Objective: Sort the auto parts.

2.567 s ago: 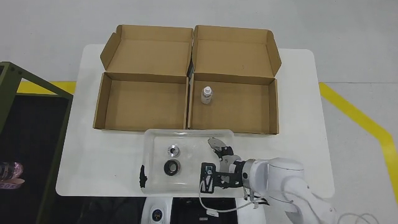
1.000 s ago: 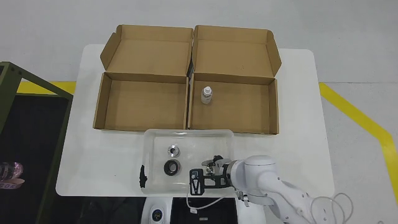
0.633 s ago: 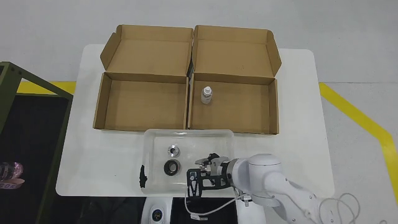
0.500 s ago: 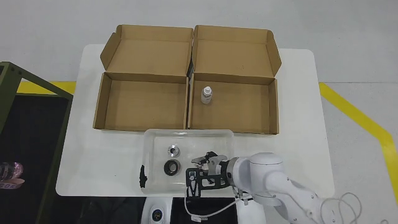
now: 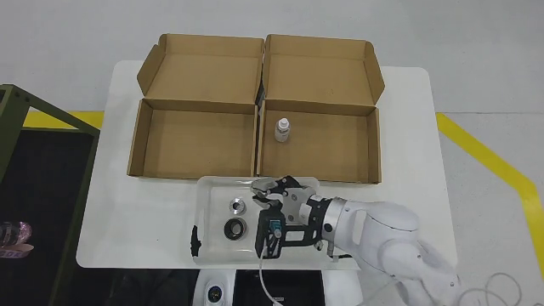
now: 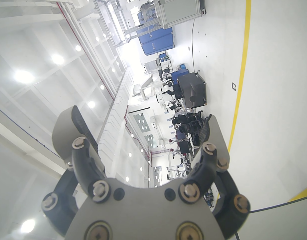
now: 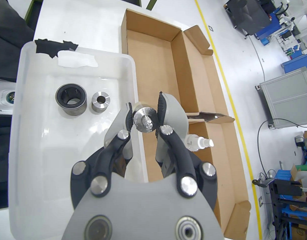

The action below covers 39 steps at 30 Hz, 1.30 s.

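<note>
My right gripper (image 7: 143,116) (image 5: 266,189) is shut on a round silver metal part (image 7: 144,120), held above the far rim of the clear plastic tray (image 7: 31,131) (image 5: 297,181). In the tray lie a black bearing ring (image 7: 71,99) (image 5: 235,229) and a small silver bushing (image 7: 101,103) (image 5: 236,206). Two open cardboard boxes stand behind the tray, the left box (image 5: 195,143) bare inside and the right box (image 5: 331,144) holding a white spray bottle (image 5: 282,128) (image 7: 198,142). My left gripper (image 6: 141,126) is open, pointing up at the room with nothing between its fingers.
The tray has black tape (image 7: 54,47) and a white label (image 7: 77,60) on one end. A dark green frame (image 5: 34,161) stands beside the table's left edge. Bare white tabletop (image 5: 408,136) lies right of the boxes.
My right gripper rose from the tray floor with the silver part in it and swung toward the tray's far rim, nearer the boxes.
</note>
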Motion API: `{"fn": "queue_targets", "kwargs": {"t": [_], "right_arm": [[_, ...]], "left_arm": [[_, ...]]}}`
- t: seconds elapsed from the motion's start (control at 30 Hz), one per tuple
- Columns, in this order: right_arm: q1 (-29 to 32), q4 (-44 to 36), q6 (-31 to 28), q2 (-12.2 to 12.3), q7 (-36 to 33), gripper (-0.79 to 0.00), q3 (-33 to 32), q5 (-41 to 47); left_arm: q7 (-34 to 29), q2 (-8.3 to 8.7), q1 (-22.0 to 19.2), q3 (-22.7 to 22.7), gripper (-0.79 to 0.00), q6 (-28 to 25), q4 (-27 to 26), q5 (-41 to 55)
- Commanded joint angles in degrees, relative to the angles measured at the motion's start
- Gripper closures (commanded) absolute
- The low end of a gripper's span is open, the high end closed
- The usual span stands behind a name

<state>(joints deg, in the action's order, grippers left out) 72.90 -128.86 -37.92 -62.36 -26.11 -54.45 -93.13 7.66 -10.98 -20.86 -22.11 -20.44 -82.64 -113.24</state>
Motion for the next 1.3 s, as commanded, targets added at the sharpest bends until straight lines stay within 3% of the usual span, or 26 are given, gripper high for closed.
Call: {"fn": "queue_targets", "kwargs": {"t": [0.0, 0.6, 0.97, 1.27], "right_arm": [[-0.07, -0.20, 0.34, 0.03, 0.81, 0.000, -0.79, 0.16], [-2.03, 4.44, 1.05, -0.26, 3.01, 0.000, -4.61, 6.97], [-6.09, 12.15, -0.54, -0.27, -5.08, 0.000, -8.51, 15.69], [-12.64, 21.49, 0.35, -1.12, -9.43, 0.000, -6.32, 18.97]], "left_arm": [[0.00, 0.00, 0.00, 0.00, -0.785, 0.00, 0.00, 0.00], [0.00, 0.00, 0.00, 0.00, -0.785, 0.00, 0.00, 0.00], [0.00, 0.00, 0.00, 0.00, -0.785, 0.00, 0.00, 0.00], [0.00, 0.00, 0.00, 0.00, -0.785, 0.00, 0.00, 0.00]]}}
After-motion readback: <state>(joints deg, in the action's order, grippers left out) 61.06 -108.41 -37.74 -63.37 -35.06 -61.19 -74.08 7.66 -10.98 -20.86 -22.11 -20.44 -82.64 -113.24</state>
